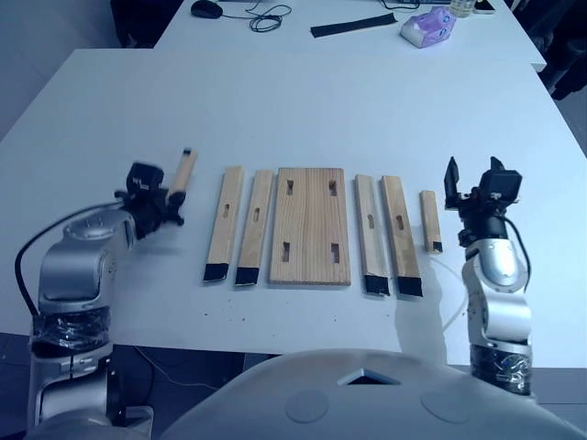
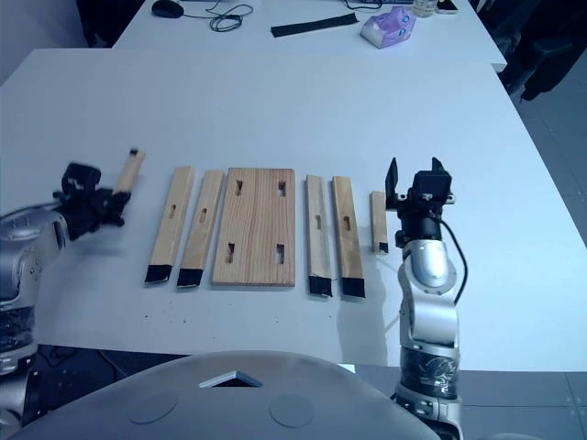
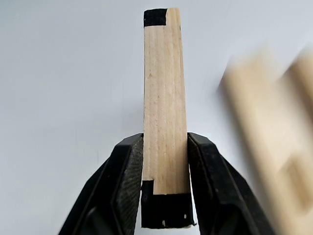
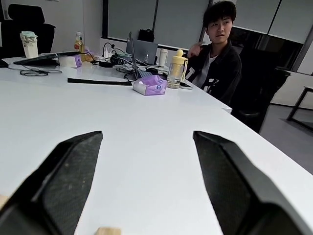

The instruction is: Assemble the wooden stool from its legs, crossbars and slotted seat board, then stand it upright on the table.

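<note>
Wood, pale and straight-grained, makes up every stool part. The pieces lie flat in a tidy row across the smooth white table (image 1: 303, 101), probably so that each can be picked up without nudging its neighbour.

In the middle is the seat board (image 1: 311, 225), a broad rectangle with four small rectangular slots cut through it. The left legs (image 1: 225, 223) lie just beside it on one side and the right legs (image 1: 401, 236) on the other. Each leg is a slim flat slat with one slot near mid-length and a black end toward the robot (tape or paint, I cannot tell). A short crossbar (image 1: 429, 221) lies at the far right of the row, also black at its near end.

The left gripper (image 3: 165, 147) holds the second crossbar (image 1: 183, 171) to the left of the row, tilted away from the robot. Its black fingers (image 3: 128, 166) are clamped on the two edges near the black, notched end. That grip leaves most of the length free, which would suit feeding the far end into a leg's slot.

The right gripper (image 1: 475, 179) hovers just outside the short crossbar. Its fingers are spread wide with nothing between them and point away over the table. It would have to tip down and lower to take that piece.

No two parts are joined yet, so I judge the assembly barely begun.
</note>
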### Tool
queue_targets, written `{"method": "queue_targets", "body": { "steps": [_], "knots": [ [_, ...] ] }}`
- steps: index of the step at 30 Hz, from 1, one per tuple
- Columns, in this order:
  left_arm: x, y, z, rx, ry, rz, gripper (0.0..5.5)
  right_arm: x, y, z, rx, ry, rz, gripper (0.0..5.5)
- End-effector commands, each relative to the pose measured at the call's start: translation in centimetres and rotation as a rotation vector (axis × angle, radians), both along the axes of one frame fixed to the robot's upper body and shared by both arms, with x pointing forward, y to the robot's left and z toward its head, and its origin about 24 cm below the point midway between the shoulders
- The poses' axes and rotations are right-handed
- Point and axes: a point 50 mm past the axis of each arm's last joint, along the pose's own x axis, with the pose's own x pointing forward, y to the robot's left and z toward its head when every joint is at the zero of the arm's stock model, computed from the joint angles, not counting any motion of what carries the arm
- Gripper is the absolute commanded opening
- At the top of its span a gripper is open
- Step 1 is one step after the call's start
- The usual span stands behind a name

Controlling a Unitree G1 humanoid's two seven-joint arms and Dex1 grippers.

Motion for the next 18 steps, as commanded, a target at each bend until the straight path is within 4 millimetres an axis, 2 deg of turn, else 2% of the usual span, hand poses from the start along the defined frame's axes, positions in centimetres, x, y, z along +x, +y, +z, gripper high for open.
{"method": "queue_targets", "body": {
  "steps": [1, 4, 7, 11, 14, 18],
  "knots": [
    [1.3, -2.3, 3.2, -0.072, -0.151, -0.194, 1.3, 1.2, -0.7, 3.0, 0.04, -0.044, 0.171, 3.41],
    [1.7, -4.7, 4.7, -0.169, -0.204, -0.342, 1.3, 1.9, -0.5, 4.2, 0.122, -0.009, 0.337, 3.41],
    [2.0, -7.4, 6.5, -0.256, -0.27, -0.535, 1.3, 1.8, 0.7, 5.4, 0.269, -0.005, 0.556, 3.41],
    [2.0, -10.7, 8.5, -0.404, -0.334, -0.798, 1.3, 1.2, 2.8, 7.0, 0.385, 0.069, 0.935, 3.41],
    [1.4, -12.3, 8.9, -0.482, -0.344, -0.929, 1.3, 1.3, 3.8, 9.0, 0.418, 0.099, 1.153, 3.41],
    [-0.5, -13.7, 8.2, -0.549, -0.292, -1.084, 1.3, 1.1, 4.5, 11.8, 0.497, 0.114, 1.368, 3.41]
  ]
}}
